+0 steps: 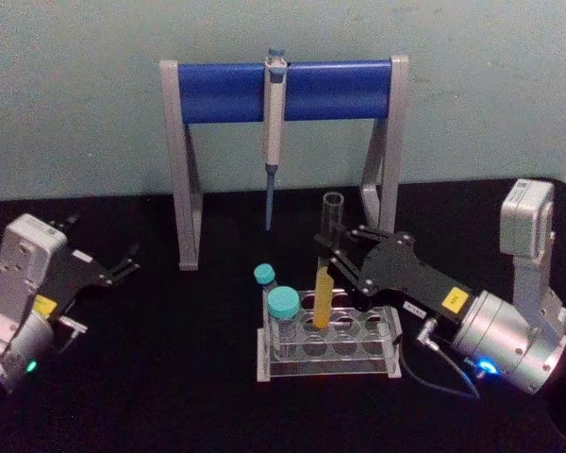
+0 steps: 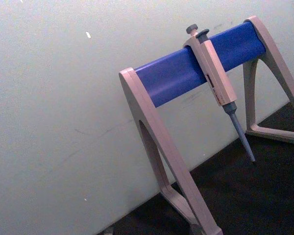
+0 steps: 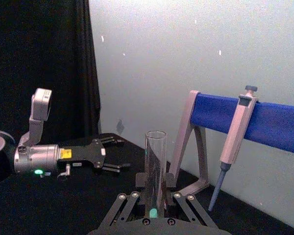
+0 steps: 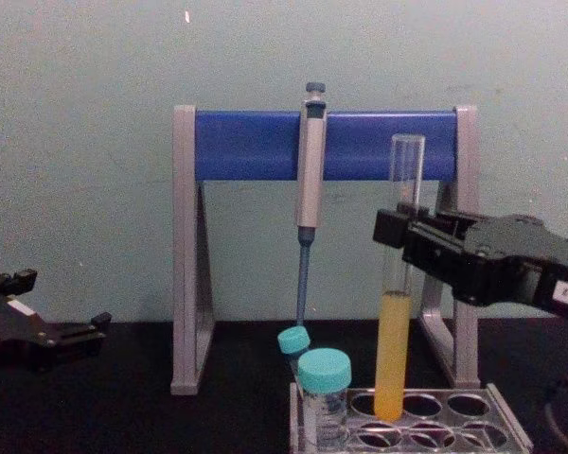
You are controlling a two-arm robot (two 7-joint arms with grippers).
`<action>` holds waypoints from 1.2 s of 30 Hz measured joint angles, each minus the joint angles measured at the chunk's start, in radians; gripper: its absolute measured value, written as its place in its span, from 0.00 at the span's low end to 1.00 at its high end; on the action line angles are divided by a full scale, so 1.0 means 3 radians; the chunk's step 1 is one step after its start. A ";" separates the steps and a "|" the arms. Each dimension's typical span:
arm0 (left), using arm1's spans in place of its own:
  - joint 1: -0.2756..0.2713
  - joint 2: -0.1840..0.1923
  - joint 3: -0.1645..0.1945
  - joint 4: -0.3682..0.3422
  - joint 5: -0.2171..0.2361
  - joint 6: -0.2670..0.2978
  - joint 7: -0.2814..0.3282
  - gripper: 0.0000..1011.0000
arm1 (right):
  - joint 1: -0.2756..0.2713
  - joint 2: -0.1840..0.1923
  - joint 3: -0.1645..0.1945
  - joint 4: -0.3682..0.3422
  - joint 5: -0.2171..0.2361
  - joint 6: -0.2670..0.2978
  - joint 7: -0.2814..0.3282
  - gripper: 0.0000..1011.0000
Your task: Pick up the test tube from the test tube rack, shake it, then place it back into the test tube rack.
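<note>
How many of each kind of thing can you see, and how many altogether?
1 test tube
2 teal-capped vials
1 pipette
1 test tube rack
1 stand
2 tools: left tool open at the left side, right tool closed on the test tube
Total: 8

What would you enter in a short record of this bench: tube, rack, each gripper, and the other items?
test tube: upright, yellow liquid in lower part, bottom just above the rack
test tube rack: in front of the blue-barred stand, holds two teal-capped vials
right gripper: closed on the tube above the liquid
left gripper: open, idle, far left
pipette: hangs on the stand's bar
</note>
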 joint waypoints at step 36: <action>0.0000 0.0000 0.0000 0.0000 0.0000 0.0000 0.0000 0.99 | 0.0062 -0.0160 -0.0100 0.0376 -0.0146 -0.0132 -0.0010 0.22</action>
